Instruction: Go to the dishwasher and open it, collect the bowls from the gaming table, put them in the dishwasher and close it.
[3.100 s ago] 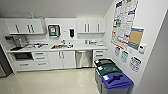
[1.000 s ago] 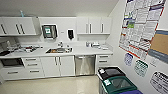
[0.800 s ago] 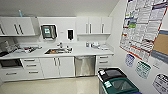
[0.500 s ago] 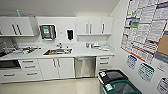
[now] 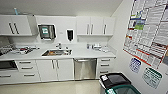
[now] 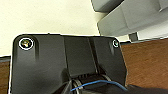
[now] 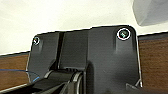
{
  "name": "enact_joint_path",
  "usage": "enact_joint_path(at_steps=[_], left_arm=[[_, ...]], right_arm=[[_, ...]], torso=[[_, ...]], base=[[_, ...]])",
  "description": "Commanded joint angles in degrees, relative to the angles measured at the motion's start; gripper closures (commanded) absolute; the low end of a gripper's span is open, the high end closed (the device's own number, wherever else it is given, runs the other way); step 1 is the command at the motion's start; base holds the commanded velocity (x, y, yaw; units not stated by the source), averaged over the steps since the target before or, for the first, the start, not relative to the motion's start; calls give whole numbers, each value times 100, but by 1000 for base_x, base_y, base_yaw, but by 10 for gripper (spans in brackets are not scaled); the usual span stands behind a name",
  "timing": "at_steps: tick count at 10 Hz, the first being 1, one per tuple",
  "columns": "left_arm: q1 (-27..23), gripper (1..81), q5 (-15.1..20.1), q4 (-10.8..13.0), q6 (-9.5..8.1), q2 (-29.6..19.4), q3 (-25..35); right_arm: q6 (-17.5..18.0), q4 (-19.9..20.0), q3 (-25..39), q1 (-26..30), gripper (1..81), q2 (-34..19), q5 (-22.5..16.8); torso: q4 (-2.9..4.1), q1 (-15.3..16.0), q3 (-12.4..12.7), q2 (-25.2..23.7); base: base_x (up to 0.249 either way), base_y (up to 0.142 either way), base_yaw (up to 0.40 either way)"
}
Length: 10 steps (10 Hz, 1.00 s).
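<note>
One kitchenette wall ahead of me. Left: cluttered counter (image 5: 22,51), drawers (image 5: 27,68) below. Centre: sink (image 5: 57,52), white doors under it. Just right of sink: dishwasher (image 5: 85,68), door closed, bar handle along top. Far right: dark bin (image 5: 115,80), posters (image 5: 148,30) on side wall. My claws: cannot tell whether released or clenched.

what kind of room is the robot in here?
Looks like an office kitchenette: a white counter with a sink, a steel-fronted dishwasher under it, white wall cupboards above, and lidded bins by a poster-covered wall.
</note>
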Motion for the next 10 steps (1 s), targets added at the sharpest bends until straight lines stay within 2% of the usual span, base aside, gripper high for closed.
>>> enact_joint_path(at_steps=[1,7,10], left_arm=[[-310,10,257,-25,9,-51,41],[-310,10,265,-25,9,-51,50],[-310,10,265,-25,9,-51,50]], right_arm=[[1,-5,69,326,10,-26,-285],[1,4,60,326,10,-34,-285],[1,4,51,326,10,-34,-276]], torso=[[0,-2,0,-1],[0,-5,-2,-1],[0,-5,-2,-1]], base=[[168,0,0],[165,0,0],[157,68,0]])
